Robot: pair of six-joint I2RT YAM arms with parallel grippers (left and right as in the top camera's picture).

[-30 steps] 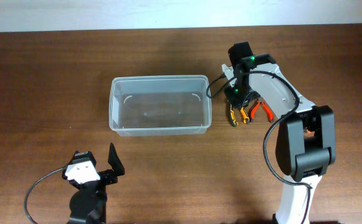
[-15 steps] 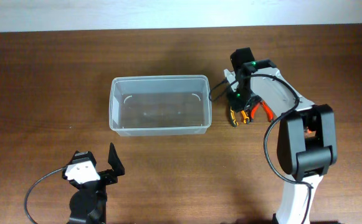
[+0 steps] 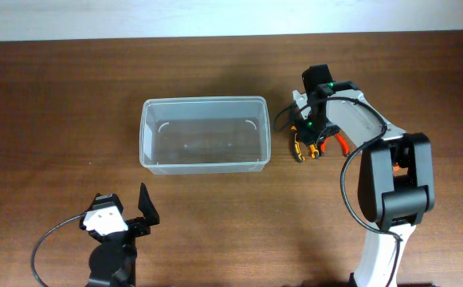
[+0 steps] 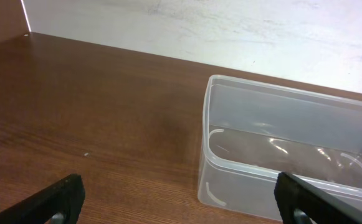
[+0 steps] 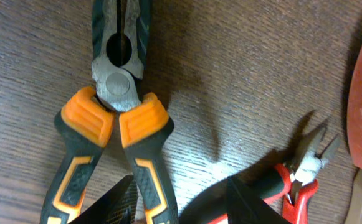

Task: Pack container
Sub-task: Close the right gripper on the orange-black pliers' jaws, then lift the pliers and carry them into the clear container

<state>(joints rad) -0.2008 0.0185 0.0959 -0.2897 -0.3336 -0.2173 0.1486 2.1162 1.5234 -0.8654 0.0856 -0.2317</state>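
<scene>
From above, the container (image 3: 203, 135) lies on the desk (image 3: 56, 96) with its long sides across the view, and nothing is in it. My right fingers (image 3: 309, 137) are low, just beside the container's right short wall, over the orange pliers (image 3: 298, 149) and the red pliers (image 3: 336, 142). My left fingers (image 3: 126, 206) are in front of the container's left corner, well apart from it, wide and holding nothing.

In my left wrist view the container (image 4: 280, 90) is ahead and to the right. My left fingers (image 4: 181, 205) show only as two dark tips at the lower corners, spread wide.

In my right wrist view the container is not seen. The orange pliers (image 5: 115, 106) lie flat with the jaws pointing away, and the red pliers (image 5: 293, 180) lie beside them. My right fingers (image 5: 181, 205) are apart, one on each side of an orange handle, not closed on it.

I judge the container to be light, thin and a little flexible, with smooth slippery walls. It may slide if a heavy tool knocks it. If I must hold it, I would pinch the rim at a short wall.
</scene>
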